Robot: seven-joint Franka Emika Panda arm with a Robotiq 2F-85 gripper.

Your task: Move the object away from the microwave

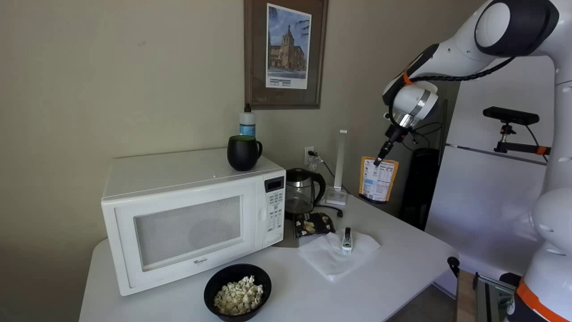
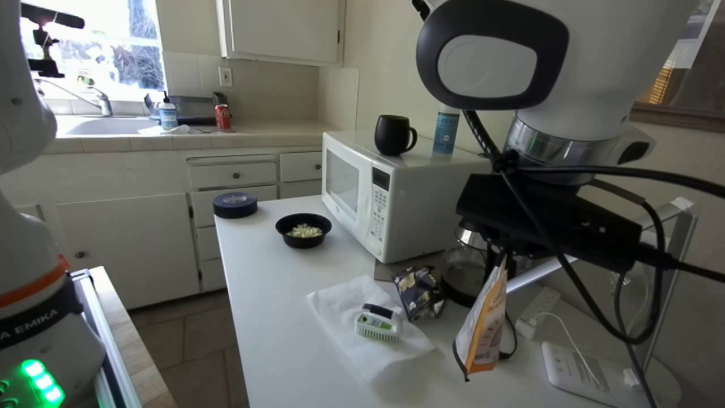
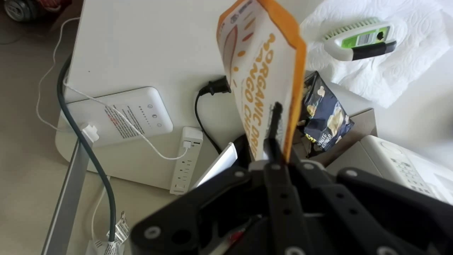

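The black gripper of a white robot arm pinches the upper edge of a flat, orange-trimmed white pouch, lettered "ORGANIC" and "MANGO" on one face, and holds it aloft above a white tabletop. In an exterior view, the pouch hangs at nearly three o'clock from a boxy, windowed white countertop microwave, well apart from it. Between the two, at nine o'clock from the pouch, stands a round, black-handled glass kettle; toward six o'clock from the kettle lies a dark, glossy snack bag with a printed front. At seven o'clock from the pouch, a white, green and black bristled brush rests on a white paper towel. A rounded black mug stands on top of the microwave, at one o'clock from its middle, with a slim white-and-blue bottle behind it; a round black bowl of pale popcorn sits on the tabletop, at five o'clock from the microwave. In the wrist view, a long white power strip lies between seven and eight o'clock from the pouch.
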